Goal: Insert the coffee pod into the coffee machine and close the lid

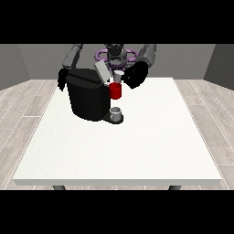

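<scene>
The coffee machine (89, 98) stands with its lid (101, 71) tipped up. The hand at the view's right (134, 76) hangs just beside the small grey pod (119, 75) above the red brew head (115, 90); I cannot tell whether its fingers grip the pod. Seating and closing seem left.

No readable text, label, brand, number or sign is showing anywhere in the front view. The black coffee machine (87, 98) in the upper middle of the frame is presenting plain faces only. The red part (115, 91) at its front and the small grey cup (116, 113) below it are showing no markings. The white desk (137, 146) is bearing no print.
</scene>
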Robot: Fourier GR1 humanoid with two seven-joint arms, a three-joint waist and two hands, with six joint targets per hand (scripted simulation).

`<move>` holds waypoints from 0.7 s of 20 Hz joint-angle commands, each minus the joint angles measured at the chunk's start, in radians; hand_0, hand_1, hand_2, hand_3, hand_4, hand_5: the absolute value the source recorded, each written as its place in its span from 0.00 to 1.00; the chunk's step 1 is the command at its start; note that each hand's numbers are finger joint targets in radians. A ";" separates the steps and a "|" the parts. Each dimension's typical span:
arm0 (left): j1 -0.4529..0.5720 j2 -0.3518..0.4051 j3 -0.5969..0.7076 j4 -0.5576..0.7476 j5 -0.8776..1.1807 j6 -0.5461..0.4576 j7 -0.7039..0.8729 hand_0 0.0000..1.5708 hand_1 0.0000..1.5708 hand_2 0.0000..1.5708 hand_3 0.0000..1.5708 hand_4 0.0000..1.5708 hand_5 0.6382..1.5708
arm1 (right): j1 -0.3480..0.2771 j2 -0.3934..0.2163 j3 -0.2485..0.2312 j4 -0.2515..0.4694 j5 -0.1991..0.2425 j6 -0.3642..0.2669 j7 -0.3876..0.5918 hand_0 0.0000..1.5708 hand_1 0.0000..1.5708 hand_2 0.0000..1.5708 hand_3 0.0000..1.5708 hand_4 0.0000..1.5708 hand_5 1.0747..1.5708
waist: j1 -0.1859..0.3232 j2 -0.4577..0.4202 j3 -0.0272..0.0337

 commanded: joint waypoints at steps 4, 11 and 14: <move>-0.061 0.042 0.042 0.041 0.027 0.018 -0.015 0.92 0.92 0.94 0.88 0.38 1.00 | -0.016 -0.028 -0.006 0.008 0.000 0.040 -0.045 0.00 0.00 0.00 0.00 0.18 1.00 | -0.039 0.065 -0.0001; -0.146 0.136 0.025 0.059 0.009 -0.069 -0.005 0.91 0.91 0.95 0.90 0.43 1.00 | -0.068 -0.012 -0.016 0.062 0.010 0.014 -0.066 0.00 0.00 0.00 0.00 0.17 1.00 | -0.026 0.123 0.0003; -0.103 0.057 -0.034 0.032 -0.032 -0.015 -0.007 0.94 0.94 0.95 0.89 0.45 1.00 | -0.109 -0.042 -0.064 0.118 -0.010 0.004 -0.042 0.00 0.00 0.00 0.00 0.12 1.00 | 0.006 0.097 0.0004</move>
